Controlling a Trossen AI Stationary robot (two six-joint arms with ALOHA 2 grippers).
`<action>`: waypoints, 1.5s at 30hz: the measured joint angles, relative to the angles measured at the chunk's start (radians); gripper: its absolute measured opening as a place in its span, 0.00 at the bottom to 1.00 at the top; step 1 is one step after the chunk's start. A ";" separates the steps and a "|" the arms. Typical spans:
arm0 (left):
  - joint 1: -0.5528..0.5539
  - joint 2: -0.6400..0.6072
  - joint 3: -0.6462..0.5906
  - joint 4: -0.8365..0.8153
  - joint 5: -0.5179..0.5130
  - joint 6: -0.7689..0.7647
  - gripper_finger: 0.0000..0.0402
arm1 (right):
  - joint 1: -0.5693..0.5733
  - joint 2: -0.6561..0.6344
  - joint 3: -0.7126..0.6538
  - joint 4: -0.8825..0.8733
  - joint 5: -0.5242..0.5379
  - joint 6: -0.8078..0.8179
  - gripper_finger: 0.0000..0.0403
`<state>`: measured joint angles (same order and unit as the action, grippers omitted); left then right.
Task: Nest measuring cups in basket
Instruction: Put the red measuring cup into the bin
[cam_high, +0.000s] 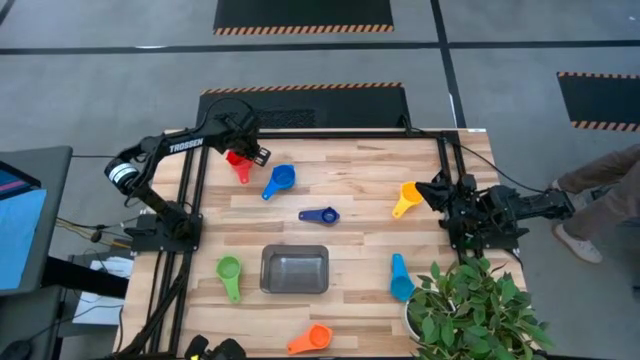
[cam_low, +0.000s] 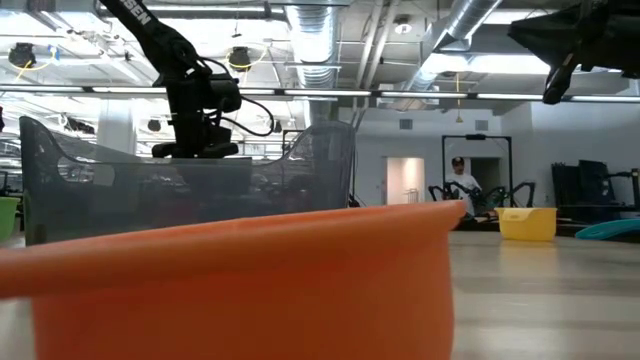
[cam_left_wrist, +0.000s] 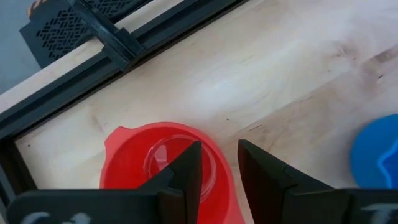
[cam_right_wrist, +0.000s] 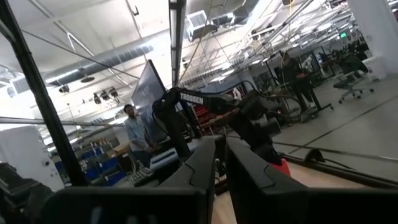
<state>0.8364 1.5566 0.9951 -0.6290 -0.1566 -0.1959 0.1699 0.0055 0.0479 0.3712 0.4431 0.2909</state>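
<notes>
My left gripper (cam_left_wrist: 219, 168) is open and low over the red cup (cam_left_wrist: 165, 163), near the table's far left (cam_high: 238, 162). One finger stands over the bowl, the other just outside the rim, and neither visibly touches it. The red cup sits on its base. My right gripper (cam_right_wrist: 221, 158) is shut on nothing, raised at the table's right edge (cam_high: 437, 190) beside the yellow cup (cam_high: 405, 198). The dark grey basket (cam_high: 294, 270) sits on the near middle of the table. The blue (cam_high: 280, 180), dark blue (cam_high: 320, 215), green (cam_high: 229, 272), light blue (cam_high: 400, 277) and orange (cam_high: 312, 340) cups lie scattered around it.
A potted plant (cam_high: 470, 310) stands at the near right corner, close to the light blue cup. Black frame rails (cam_left_wrist: 112, 56) run along the far edge behind the red cup. In the low view the orange cup (cam_low: 250, 270) fills the foreground. People stand in the room beyond.
</notes>
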 joint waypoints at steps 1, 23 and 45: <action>0.000 0.000 0.000 0.000 0.000 0.000 0.23 | 0.000 0.000 0.000 0.002 0.000 0.000 0.16; -0.002 -0.001 0.000 0.000 0.001 -0.003 0.23 | 0.000 0.000 0.000 0.003 0.000 -0.001 0.16; -0.011 0.006 -0.019 -0.012 -0.064 -0.119 0.42 | 0.000 0.000 0.000 0.003 0.000 -0.001 0.16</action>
<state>0.8257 1.5623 0.9762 -0.6407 -0.2208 -0.3145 0.1696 0.0055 0.0479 0.3742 0.4435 0.2901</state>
